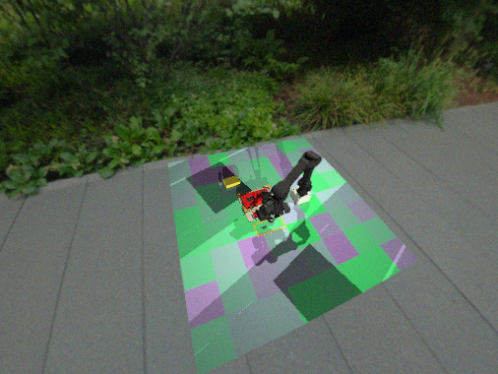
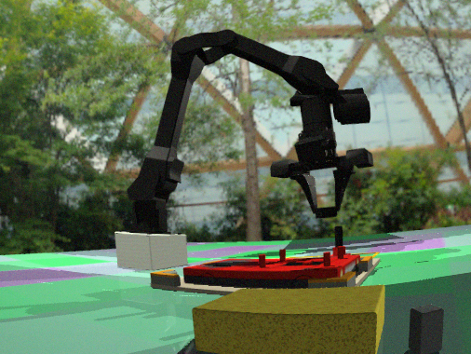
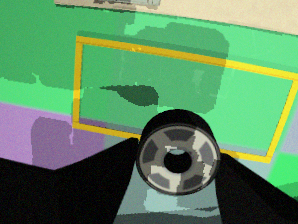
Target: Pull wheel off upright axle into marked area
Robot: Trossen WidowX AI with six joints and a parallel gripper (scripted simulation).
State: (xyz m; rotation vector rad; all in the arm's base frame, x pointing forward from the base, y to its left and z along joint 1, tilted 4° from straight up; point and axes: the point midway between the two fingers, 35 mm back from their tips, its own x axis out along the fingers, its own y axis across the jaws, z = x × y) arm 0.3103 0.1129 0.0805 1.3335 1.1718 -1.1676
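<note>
My gripper is shut on the wheel, a dark tyre with a grey spoked hub and a centre hole. It holds the wheel in the air. In the wrist view the marked area, a yellow-outlined rectangle on green table, lies below and just beyond the wheel. It also shows in the top view as the marked area, in front of the gripper. The upright axle is a dark post on the red board, bare, just below the gripper.
A yellow block lies near the red board. A small dark block stands at the right in the exterior view. The arm's white base stands behind the board. The patterned table ends on grey paving.
</note>
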